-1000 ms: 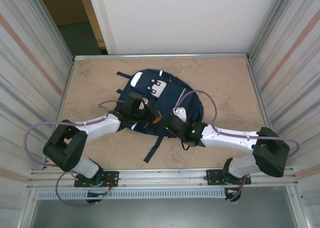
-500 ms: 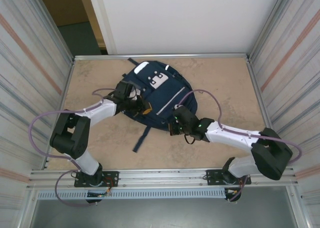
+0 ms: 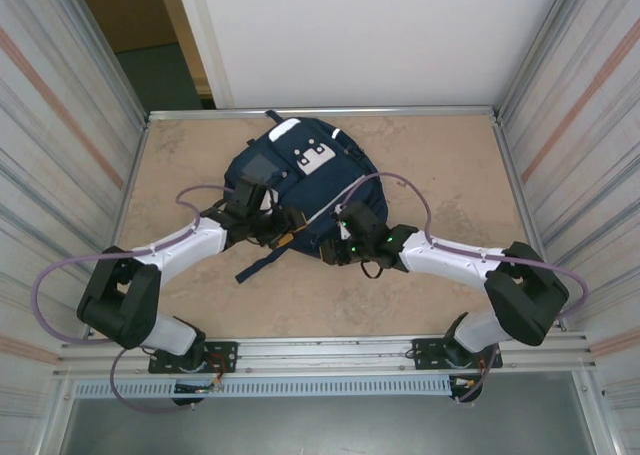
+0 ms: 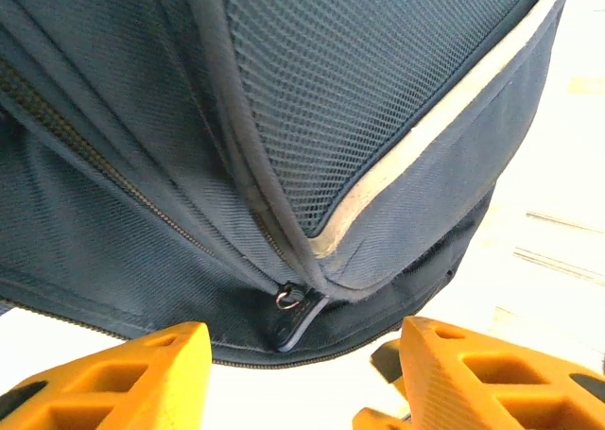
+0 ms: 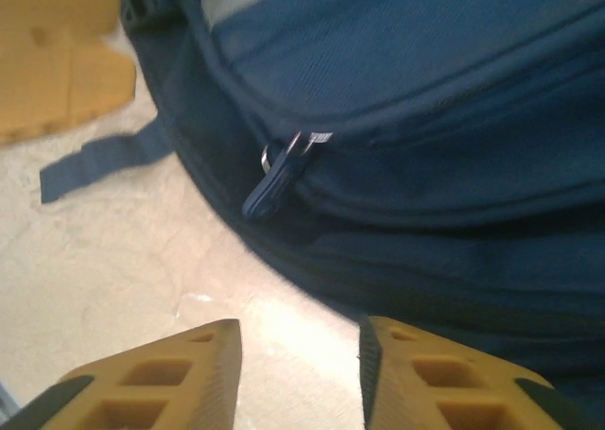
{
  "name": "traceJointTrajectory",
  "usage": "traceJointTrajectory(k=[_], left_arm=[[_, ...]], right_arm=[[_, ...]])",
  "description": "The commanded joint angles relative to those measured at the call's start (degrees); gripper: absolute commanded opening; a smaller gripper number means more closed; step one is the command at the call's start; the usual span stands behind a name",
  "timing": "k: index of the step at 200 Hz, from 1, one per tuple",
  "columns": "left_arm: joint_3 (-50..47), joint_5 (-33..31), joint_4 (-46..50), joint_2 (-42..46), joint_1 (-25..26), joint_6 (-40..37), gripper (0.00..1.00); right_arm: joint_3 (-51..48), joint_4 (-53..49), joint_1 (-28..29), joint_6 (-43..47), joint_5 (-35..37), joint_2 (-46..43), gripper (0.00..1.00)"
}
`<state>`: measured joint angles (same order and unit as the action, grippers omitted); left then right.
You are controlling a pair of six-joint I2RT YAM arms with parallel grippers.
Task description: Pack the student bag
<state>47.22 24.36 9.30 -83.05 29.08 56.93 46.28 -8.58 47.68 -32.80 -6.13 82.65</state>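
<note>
1. the student bag lies flat toward the far side of the table, near its centre.
2. your left gripper stands wide and empty at the bag's near-left edge.
3. your right gripper, parted more narrowly and empty, faces a zip pull.

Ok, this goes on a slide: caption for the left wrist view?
Open left gripper facing a zip pull on the navy backpack, nothing held.
</note>
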Motion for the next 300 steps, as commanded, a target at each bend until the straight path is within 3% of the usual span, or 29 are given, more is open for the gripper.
traceJointTrajectory(k=[1,48,72,98,120,201,256,273,300], left_arm=[[0.3,-6.1,-3.9,-0.9,1.5,3.5,0.54],[1.3,-9.7,-11.0,-7.1,5.1,8.0,0.46],[3.2,-5.8,-12.6,-11.9,5.4,10.4,0.37],[3.6,-5.3,-13.6,-12.3,5.9,11.8,0.11],[4.6,-5.0,-10.0,-9.9,5.8,11.1,0.00],[1.6,-0.5,-15.6,-3.2,6.0,18.2,0.00],[1.4,2.7,-19.1,-3.9,6.6,19.8,0.00],[0.3,3.2,-20.9,-3.8,6.7,20.5,0.00],[-0.7,3.7,-21.3,-3.5,6.6,20.9,0.00]], right_arm=[[0.7,-0.5,-1.5,1.2,-0.7,-2.3,0.42],[0.9,1.3,-1.8,-0.8,0.4,-2.6,0.43],[0.7,3.3,-1.7,-3.2,0.1,-1.6,0.46],[0.5,5.2,-1.1,-3.3,-1.4,-0.2,0.52],[1.2,3.2,-0.8,-2.0,0.7,-0.3,0.54],[2.4,2.5,1.8,0.4,4.1,0.4,0.56],[6.7,-0.9,2.8,-5.2,10.9,4.4,0.57],[7.3,-0.8,2.9,-6.5,12.2,6.2,0.52],[7.8,-1.3,3.1,-7.6,13.8,7.3,0.29]])
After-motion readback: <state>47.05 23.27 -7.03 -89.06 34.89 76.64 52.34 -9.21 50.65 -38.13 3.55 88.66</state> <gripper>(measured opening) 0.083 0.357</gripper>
